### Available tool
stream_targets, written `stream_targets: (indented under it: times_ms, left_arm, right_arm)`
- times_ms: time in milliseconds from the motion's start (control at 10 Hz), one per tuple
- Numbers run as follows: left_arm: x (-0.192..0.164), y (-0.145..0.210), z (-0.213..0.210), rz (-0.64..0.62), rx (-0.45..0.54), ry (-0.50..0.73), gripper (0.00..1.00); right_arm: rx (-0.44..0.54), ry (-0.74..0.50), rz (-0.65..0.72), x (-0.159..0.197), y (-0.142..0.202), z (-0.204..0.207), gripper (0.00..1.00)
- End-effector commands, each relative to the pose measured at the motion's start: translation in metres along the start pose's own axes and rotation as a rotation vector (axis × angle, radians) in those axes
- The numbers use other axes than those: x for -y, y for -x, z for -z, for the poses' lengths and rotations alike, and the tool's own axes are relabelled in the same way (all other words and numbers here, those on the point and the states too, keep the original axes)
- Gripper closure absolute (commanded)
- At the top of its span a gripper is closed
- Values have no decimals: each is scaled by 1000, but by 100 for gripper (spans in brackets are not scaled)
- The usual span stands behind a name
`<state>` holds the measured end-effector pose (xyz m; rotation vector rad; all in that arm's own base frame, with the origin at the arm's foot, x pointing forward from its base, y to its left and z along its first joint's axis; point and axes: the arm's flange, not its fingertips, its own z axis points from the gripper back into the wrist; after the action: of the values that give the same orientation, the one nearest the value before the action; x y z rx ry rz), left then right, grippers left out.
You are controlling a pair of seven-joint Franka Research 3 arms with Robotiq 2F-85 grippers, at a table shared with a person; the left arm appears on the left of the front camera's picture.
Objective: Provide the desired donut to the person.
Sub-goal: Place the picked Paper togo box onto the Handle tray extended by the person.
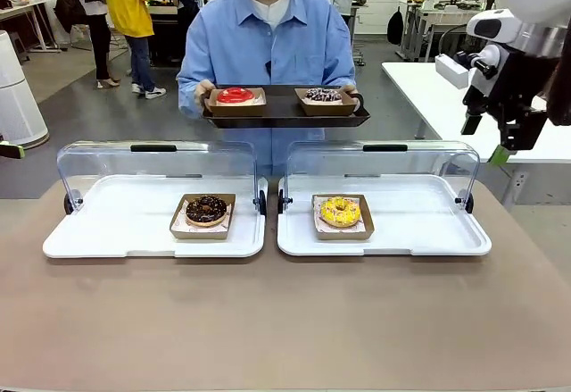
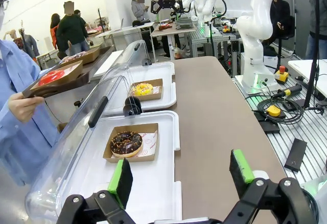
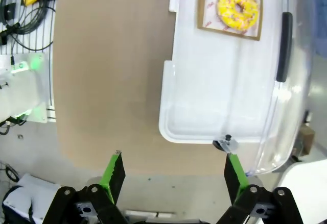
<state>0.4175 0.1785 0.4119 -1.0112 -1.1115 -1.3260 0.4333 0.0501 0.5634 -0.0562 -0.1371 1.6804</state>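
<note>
The table [image 1: 268, 321] is my landmark; at its far edge the person [image 1: 266, 44] holds a dark tray [image 1: 285, 117] with two boxed donuts; on the table lie two white trays, lids raised, the left tray [image 1: 116, 231] holding a chocolate donut [image 1: 206, 209] and the right tray [image 1: 419, 231] a yellow donut [image 1: 340, 211], each in a shallow cardboard box; which one is wanted I cannot tell; I judge them light, soft and easily marred, so I would pinch the box wall, not the icing; my left gripper [image 2: 179, 175] and right gripper [image 3: 173, 175] hang spread wide, holding nothing.
</note>
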Motion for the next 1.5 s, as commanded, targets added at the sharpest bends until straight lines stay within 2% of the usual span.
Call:
stream_targets:
  times_ms: [0, 700, 900, 1100, 1300, 1400]
  left_arm:
    - [-1, -3, 1, -8, 4, -21, 0]
    - [-1, -3, 1, -8, 4, -21, 0]
    - [-1, -3, 1, -8, 4, -21, 0]
    - [-1, -3, 1, -8, 4, -21, 0]
    - [-1, -3, 1, -8, 4, -21, 0]
    - [-1, -3, 1, -8, 4, -21, 0]
  right_arm:
    - [0, -5, -7, -3, -3, -4, 0]
    - [-2, 1, -6, -1, -4, -2, 0]
    - [447, -100, -1, 9, 30, -25, 0]
    - [778, -66, -7, 20, 73, -24, 0]
    - [971, 21, -23, 11, 113, -2, 0]
    - [1041, 54, 53, 3, 129, 11, 0]
